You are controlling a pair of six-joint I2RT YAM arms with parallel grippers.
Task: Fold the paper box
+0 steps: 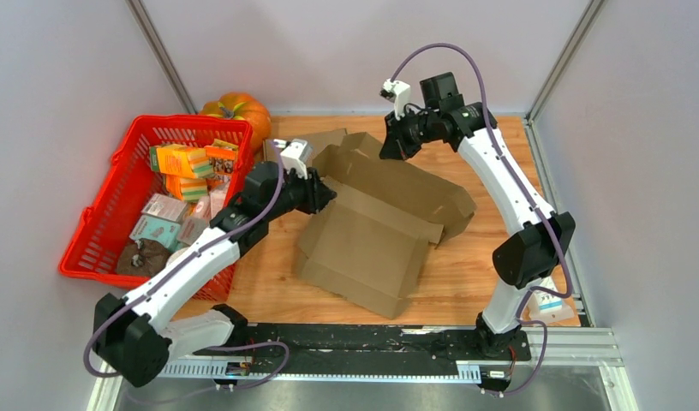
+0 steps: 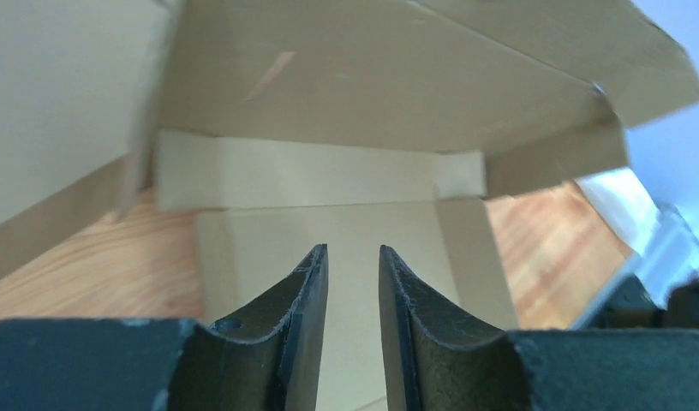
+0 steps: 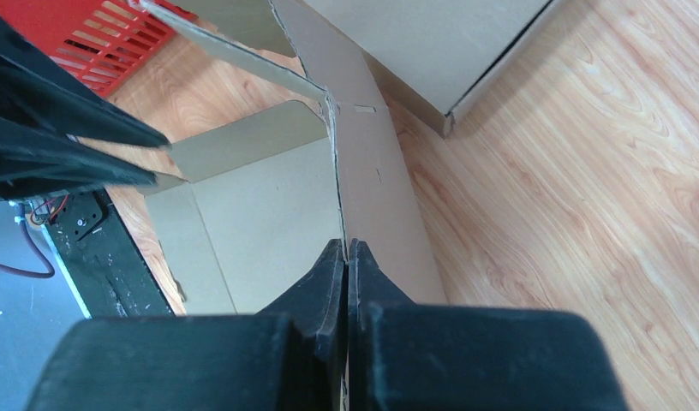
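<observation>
Box (image 1: 363,248) barely begun: most panels lie unfolded. My right gripper (image 3: 346,247) pinches a flap at twelve o'clock; my left gripper (image 2: 353,250), jaws parted, holds nothing at ten o'clock.

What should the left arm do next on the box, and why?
Probably ease the left gripper forward to the folded flap ahead. Its jaws stand apart with nothing between them, while the right gripper is pinched on a wall of the box, which should steady it.
</observation>
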